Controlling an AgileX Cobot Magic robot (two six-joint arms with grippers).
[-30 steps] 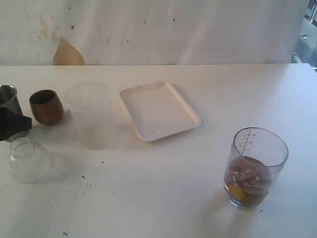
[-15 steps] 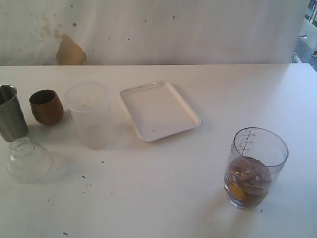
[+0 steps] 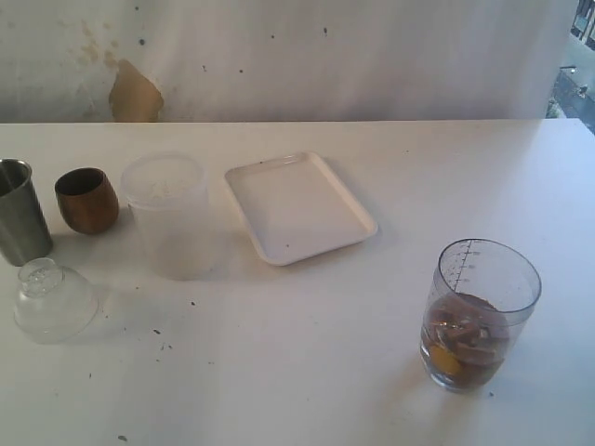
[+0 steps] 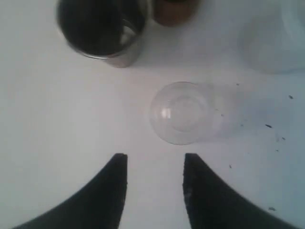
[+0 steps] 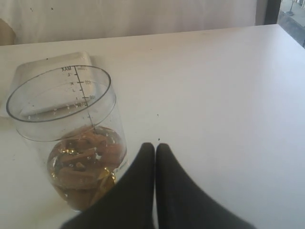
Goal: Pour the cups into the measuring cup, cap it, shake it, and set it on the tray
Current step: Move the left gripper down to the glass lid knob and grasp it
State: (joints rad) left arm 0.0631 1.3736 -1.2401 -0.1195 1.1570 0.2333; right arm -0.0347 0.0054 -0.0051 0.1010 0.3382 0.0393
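Note:
The clear measuring cup [image 3: 479, 314] [image 5: 66, 138] stands uncapped at the front right, holding brown and gold pieces. The steel tumbler [image 3: 20, 212] [image 4: 101, 28] and the brown wooden cup [image 3: 86, 200] [image 4: 174, 12] stand upright at the far left. A clear domed lid [image 3: 51, 299] [image 4: 183, 113] lies in front of them. The white tray [image 3: 297, 206] [image 5: 47, 81] lies in the middle. My left gripper [image 4: 155, 160] is open above the table, just short of the lid, with nothing between its fingers. My right gripper [image 5: 155, 147] is shut and empty beside the measuring cup. Neither gripper shows in the exterior view.
A frosted translucent tub [image 3: 169, 216] [image 4: 281, 38] stands between the wooden cup and the tray. Small dark crumbs [image 3: 160, 334] dot the table near the lid. The white table [image 3: 372, 372] ends at a back wall with a brown stain [image 3: 135, 93].
The left gripper, a dark shape beside the steel tumbler one second ago, has drawn back out of the exterior view. The tumbler now stands free. Nothing else has moved.

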